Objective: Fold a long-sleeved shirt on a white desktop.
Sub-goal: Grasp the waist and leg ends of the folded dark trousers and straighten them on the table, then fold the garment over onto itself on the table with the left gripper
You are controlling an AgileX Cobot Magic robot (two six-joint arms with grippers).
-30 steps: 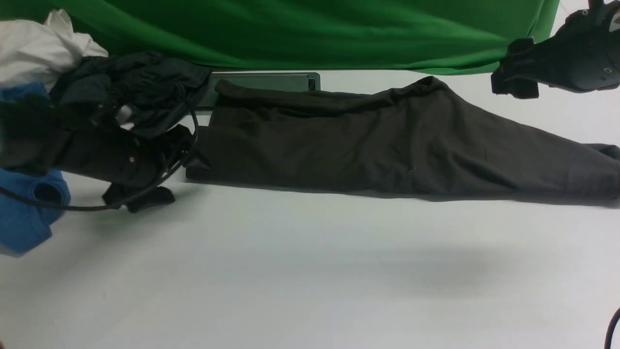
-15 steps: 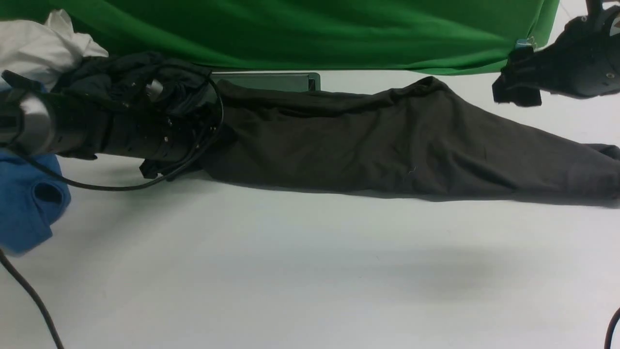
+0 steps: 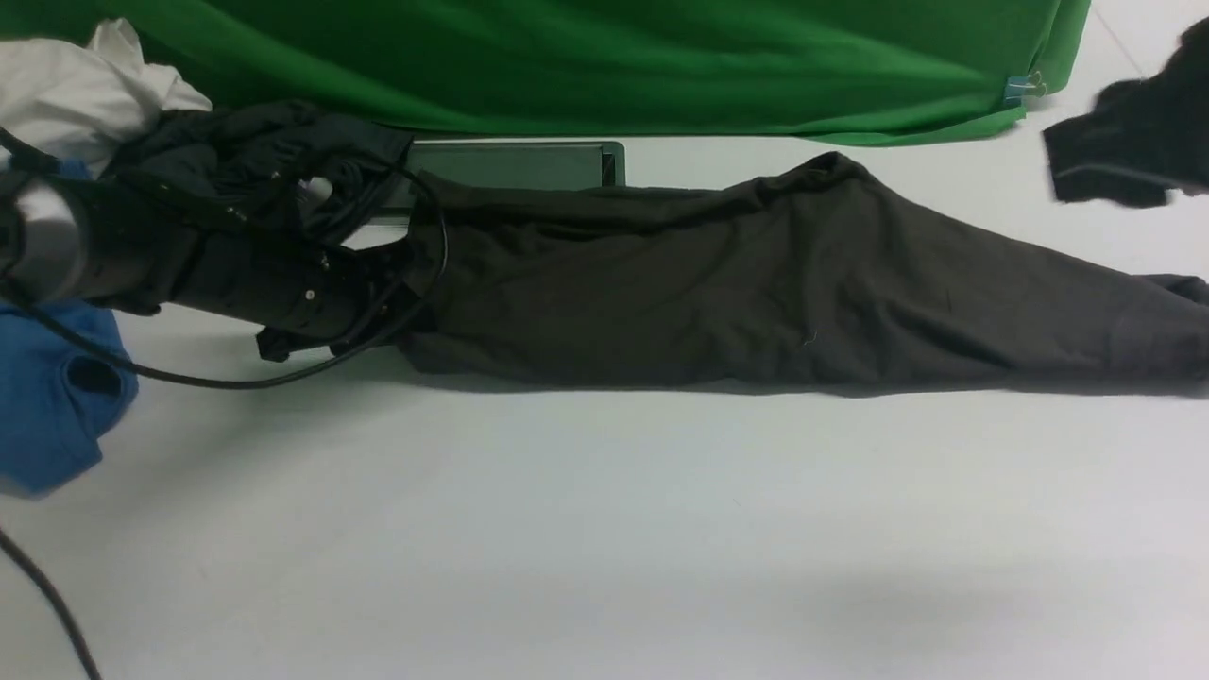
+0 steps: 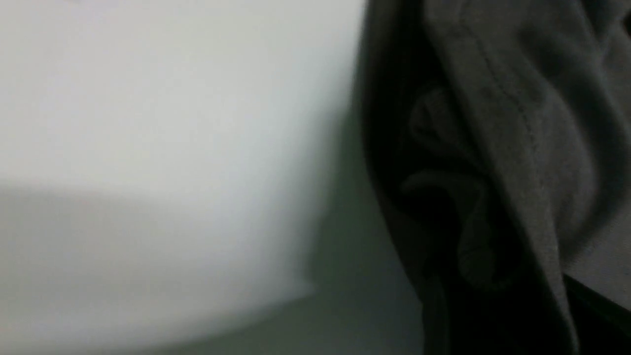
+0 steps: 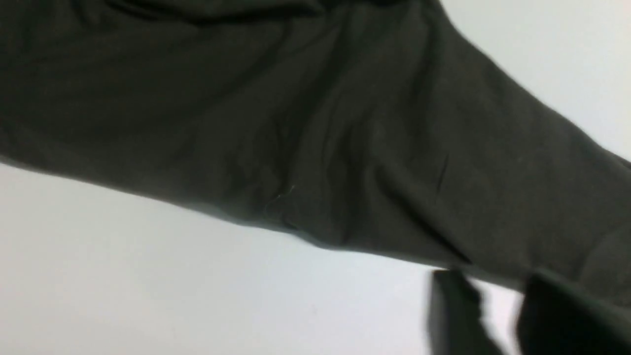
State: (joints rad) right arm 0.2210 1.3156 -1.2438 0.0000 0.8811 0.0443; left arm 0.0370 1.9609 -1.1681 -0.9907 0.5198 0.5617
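Right gripper point(image 3: 1063, 175) has swung further out toward the far right corner since half a sec ago; motion-blurred now, up off the desk and apart from the cloth. Left edge of the long-sleeved shirt point(image 3: 756, 274) has pulled in a bit and bunched, so more of the grey cable slot point(image 3: 515, 162) shows behind it

Shirt lies as a long dark band across the back of the white desktop point(image 3: 604, 529), just fwd of the green backdrop point(image 3: 604, 57), tapering toward the right edge of the front view

Left gripper point(image 3: 392, 283) sits at the shirt's left end, dark on dark. L wrist cam shows only blurred folds & a stitched hem close to the lens, so I can't tell if it's closed on cloth

R wrist cam: two dark fingers point(image 5: 453, 310) close together, a thin strip of desk between, nothing in them; can't tell if fully closed

Blue garment point(image 3: 47, 397), white cloth point(image 3: 76, 85) & a darker garment point(image 3: 255, 142) piled far left
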